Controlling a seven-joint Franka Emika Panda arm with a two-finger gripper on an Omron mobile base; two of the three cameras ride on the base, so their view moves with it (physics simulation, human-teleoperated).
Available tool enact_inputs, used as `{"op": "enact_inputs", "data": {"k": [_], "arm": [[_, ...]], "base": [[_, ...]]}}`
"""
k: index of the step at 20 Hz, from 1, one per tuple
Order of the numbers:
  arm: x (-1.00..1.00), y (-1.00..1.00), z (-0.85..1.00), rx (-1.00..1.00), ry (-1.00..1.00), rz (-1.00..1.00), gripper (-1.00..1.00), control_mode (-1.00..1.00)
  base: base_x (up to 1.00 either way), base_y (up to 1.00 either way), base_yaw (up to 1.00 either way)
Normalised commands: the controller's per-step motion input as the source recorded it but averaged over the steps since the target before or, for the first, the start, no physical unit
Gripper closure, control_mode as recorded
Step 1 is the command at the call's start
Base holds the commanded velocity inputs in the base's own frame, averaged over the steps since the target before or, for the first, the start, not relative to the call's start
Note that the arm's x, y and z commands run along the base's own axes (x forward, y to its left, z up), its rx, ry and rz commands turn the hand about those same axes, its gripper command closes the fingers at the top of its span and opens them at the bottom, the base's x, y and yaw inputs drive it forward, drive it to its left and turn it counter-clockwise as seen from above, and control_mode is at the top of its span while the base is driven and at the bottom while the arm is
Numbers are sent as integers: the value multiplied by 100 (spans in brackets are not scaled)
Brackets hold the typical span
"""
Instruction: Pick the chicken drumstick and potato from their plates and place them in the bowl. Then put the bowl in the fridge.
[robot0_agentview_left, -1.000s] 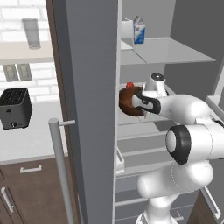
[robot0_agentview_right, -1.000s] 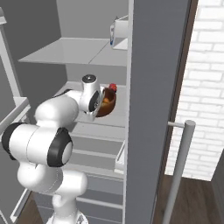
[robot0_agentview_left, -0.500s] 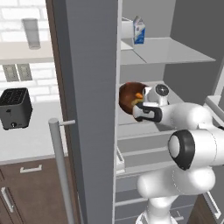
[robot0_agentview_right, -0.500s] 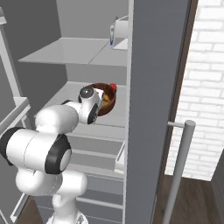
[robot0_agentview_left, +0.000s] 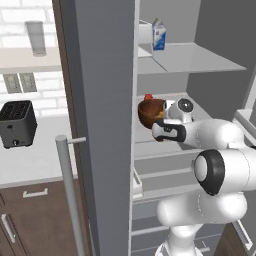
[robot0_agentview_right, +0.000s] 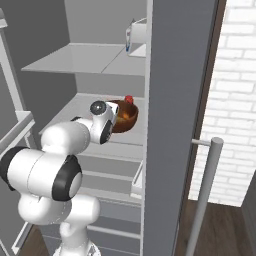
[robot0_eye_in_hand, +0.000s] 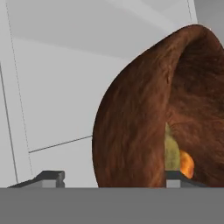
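Jaws now spread wide around bowl (robot0_eye_in_hand: 144, 127) rim, gripper (robot0_eye_in_hand: 114, 177) not clamping; bowl sits mid-frame on fridge (robot0_agentview_left: 107, 100) shelf. You're nearly done.

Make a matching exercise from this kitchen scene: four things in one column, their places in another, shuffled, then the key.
Things:
1. dark reddish-brown wooden bowl
2. blue-and-white milk carton
3. black toaster
4. long silver bar handle

Places:
A. on the pale kitchen counter
B. on the fridge's upper shelf
C. on the open grey fridge door
D. on the fridge's middle shelf

Pairs: 1-D, 2-B, 3-A, 4-C
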Motion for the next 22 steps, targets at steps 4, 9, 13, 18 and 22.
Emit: {"op": "enact_inputs", "data": {"k": [4,9,13,18,22], "arm": [[0,0,2,0,0,0,-100,-100],[-12,0,7,0,-9,0,-100,-100],[-26,0,42,0,-8,0,-100,-100],[-41,0,60,0,-8,0,-100,-100],[-50,0,60,0,-1,0,-100,-100]], "base": [[0,0,0],[0,0,0],[0,0,0],[0,0,0],[0,0,0]]}}
